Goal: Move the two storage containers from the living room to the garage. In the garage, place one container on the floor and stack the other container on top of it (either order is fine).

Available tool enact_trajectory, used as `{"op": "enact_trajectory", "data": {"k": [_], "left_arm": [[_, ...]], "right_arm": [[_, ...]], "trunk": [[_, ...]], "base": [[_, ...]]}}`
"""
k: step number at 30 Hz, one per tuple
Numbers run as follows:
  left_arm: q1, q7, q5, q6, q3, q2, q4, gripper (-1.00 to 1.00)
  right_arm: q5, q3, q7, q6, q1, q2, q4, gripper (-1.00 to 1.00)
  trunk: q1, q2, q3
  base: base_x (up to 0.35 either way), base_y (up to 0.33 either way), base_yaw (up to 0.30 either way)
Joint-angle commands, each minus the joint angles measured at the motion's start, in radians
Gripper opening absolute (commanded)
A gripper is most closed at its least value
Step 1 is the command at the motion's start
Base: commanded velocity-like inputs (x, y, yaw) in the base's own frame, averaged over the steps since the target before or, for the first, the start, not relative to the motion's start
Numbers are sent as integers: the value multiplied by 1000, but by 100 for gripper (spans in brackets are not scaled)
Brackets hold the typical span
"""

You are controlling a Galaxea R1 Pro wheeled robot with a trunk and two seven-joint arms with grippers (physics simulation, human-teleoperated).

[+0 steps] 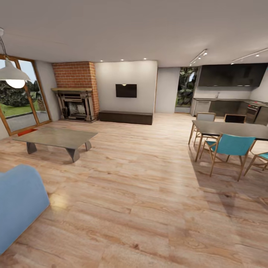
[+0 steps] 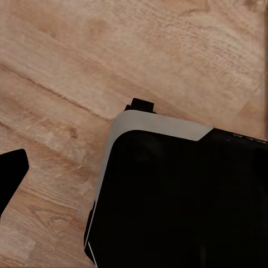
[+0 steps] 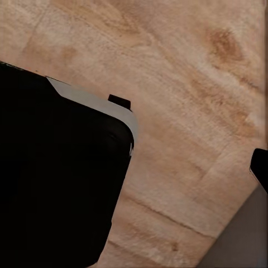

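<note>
I am in the living room, on its light wood-plank floor [image 1: 141,193]. A sliver of red-orange [image 1: 26,131] shows on the floor behind the low grey coffee table [image 1: 56,137], by the glass door; it looks like a storage container, mostly hidden by the table. I cannot make out a second container. In the left wrist view a dark fingertip [image 2: 11,176] sits at the frame's edge over the planks, beside my black base [image 2: 178,201]. In the right wrist view another dark fingertip [image 3: 260,167] shows likewise. Nothing is seen held.
The brick fireplace [image 1: 76,87], wall TV [image 1: 125,90] and long dark bench [image 1: 125,117] line the far wall. A blue sofa [image 1: 18,201] is close at the left. A dining table [image 1: 230,129] with teal chairs [image 1: 232,147] stands at the right, with a kitchen behind it.
</note>
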Motion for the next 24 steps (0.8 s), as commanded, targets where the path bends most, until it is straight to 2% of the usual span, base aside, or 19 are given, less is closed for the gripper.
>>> {"op": "enact_trajectory", "data": {"k": [1,24], "left_arm": [[-1,2,5,-4,2,0,1,100],[-1,2,6,-5,2,1,1,100]], "right_arm": [[3,8,-7,-3,-1,0,3,100],[3,9,-7,-3,-1,0,3,100]], "trunk": [[1,-1,-1],[1,-1,-1]], "base": [[325,0,0],[325,0,0]]}}
